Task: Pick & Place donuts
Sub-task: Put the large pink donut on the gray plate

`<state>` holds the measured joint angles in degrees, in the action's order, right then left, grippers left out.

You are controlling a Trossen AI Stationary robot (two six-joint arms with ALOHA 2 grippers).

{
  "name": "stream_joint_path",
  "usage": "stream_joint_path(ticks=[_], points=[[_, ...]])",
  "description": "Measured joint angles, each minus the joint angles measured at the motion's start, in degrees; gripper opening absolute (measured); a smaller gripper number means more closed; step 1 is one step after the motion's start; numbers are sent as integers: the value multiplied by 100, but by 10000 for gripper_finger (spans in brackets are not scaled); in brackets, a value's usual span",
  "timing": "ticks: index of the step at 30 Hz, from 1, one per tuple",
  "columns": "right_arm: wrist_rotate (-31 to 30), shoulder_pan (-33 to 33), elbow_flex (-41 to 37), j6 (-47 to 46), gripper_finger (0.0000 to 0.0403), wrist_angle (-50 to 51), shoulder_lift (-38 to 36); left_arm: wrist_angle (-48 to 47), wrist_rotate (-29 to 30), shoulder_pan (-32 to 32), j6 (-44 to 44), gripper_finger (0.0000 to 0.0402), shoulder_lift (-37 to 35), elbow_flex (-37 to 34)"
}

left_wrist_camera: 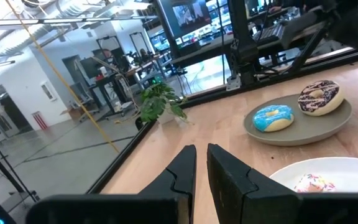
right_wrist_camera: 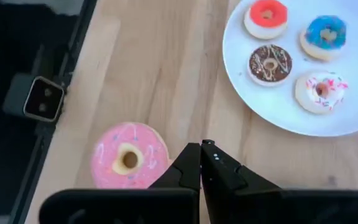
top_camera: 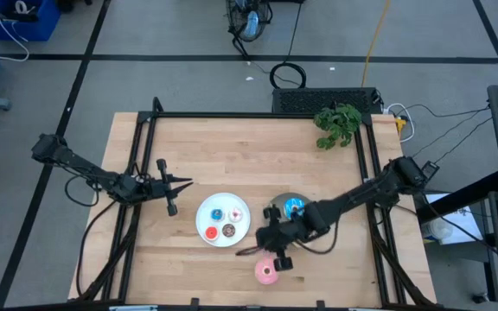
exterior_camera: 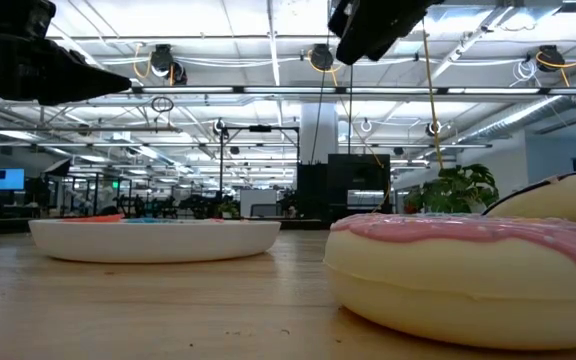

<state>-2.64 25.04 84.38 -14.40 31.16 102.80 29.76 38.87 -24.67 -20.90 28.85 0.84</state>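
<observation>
A pink donut (top_camera: pixel 267 271) lies flat on the wooden table near its front edge; it also shows in the right wrist view (right_wrist_camera: pixel 129 158) and the low view (exterior_camera: pixel 468 265). A white plate (top_camera: pixel 207 226) holds the tiny red (right_wrist_camera: pixel 266 17), blue (right_wrist_camera: pixel 325 34), brown (right_wrist_camera: pixel 269 62) and white-pink (right_wrist_camera: pixel 319 90) donuts. A grey plate (left_wrist_camera: pixel 297 132) holds the bright blue donut (left_wrist_camera: pixel 273 117) and the chocolate sprinkled donut (left_wrist_camera: pixel 319 96). My right gripper (top_camera: pixel 242 251) is shut and empty, above the table between the pink donut and the white plate (right_wrist_camera: pixel 201 149). My left gripper (top_camera: pixel 188 182) is slightly open and empty, left of the white plate.
A green plant (top_camera: pixel 337 121) stands at the table's far right corner. Black frame rails (top_camera: pixel 258 115) run along the table's far, left and right sides. Bare wood lies between the plates and the far rail.
</observation>
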Motion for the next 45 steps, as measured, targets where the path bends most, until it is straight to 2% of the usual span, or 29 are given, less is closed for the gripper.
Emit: stream_joint_path(ticks=[2,7,13,17,22,28,32,37,45], points=[[244,-70,0,292,0,-98,70,-5,0,0,4,47,0,0],[294,47,185,474,0,-438,542,-97,2,0,-18,47,-1,0],[121,346,1405,381,0,740,1492,-130,2,0,52,47,1,0],[127,466,1849,177,13,1252,1718,-135,2,0,119,47,1,0],[261,473,1864,200,73,1586,1736,-170,4,0,159,47,1,0],[54,467,1860,345,168,1517,1735,-209,11,0,111,47,1,0],[-51,462,1557,551,213,919,1731,-253,11,0,109,47,-1,0],[-28,472,1102,548,234,379,1731,-297,13,0,113,47,0,0],[-30,470,907,477,225,299,1733,-304,13,0,115,47,1,0]])
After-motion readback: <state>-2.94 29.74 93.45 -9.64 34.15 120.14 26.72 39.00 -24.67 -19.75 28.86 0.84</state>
